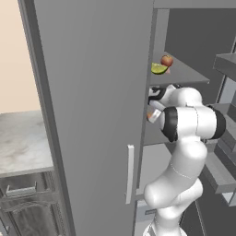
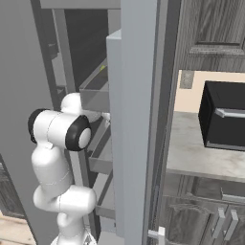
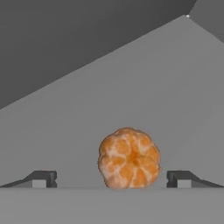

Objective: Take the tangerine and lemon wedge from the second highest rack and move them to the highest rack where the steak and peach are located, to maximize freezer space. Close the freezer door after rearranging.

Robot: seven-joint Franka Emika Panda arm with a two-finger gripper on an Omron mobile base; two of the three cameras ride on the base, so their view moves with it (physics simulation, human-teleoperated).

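Note:
In the hand view the tangerine [image 3: 129, 158], plain orange and segmented, rests on the grey floor of the second highest rack. My gripper [image 3: 111, 181] is open, its fingertips [image 3: 43, 179] standing either side of the fruit without touching it. From the left base view a bit of the tangerine [image 1: 150, 115] peeks out beside my arm. On the highest rack [image 1: 189, 73] lie the lemon wedge [image 1: 159, 69] and the peach [image 1: 167, 60], with a pinkish sliver of the steak [image 1: 168, 70] by them. The freezer door [image 2: 139, 119] stands open on my right.
The open door's inner bins [image 1: 226, 64] jut out close to my elbow. A plain grey door with a pale bar handle [image 1: 130, 173] walls off the left. A stone counter [image 1: 23, 143] lies further left; a black microwave [image 2: 225, 115] sits on the right counter.

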